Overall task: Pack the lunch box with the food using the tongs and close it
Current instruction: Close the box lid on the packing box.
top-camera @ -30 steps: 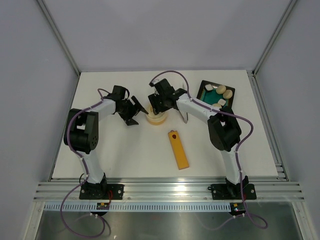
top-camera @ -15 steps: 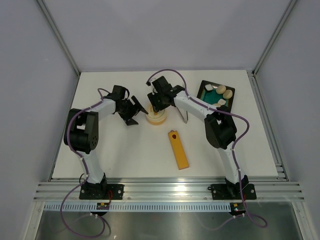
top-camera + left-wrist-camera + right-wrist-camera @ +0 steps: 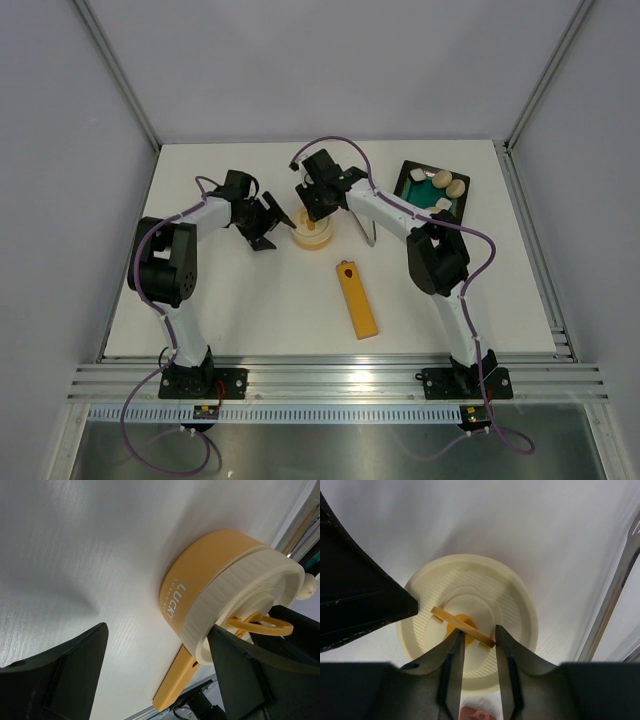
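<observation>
Right tool (image 3: 479, 636) narrow astride lid handle (image 3: 454, 618), grip unclear; left tool (image 3: 157, 630) wide; white table (image 3: 250, 300), grey walls (image 3: 330, 60).

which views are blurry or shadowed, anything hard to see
Left wrist: the lunch box is sharp enough to read, while the dark fingers up close are soft. Right wrist: the lid is crisp, with soft shadow around it. Top external: even light, everything small.

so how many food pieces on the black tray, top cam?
5 visible: white block at the tray's far left, two cream ovals beside it, white piece and another cream one at the near edge. The right arm overlaps that edge, so more may be hidden.
</observation>
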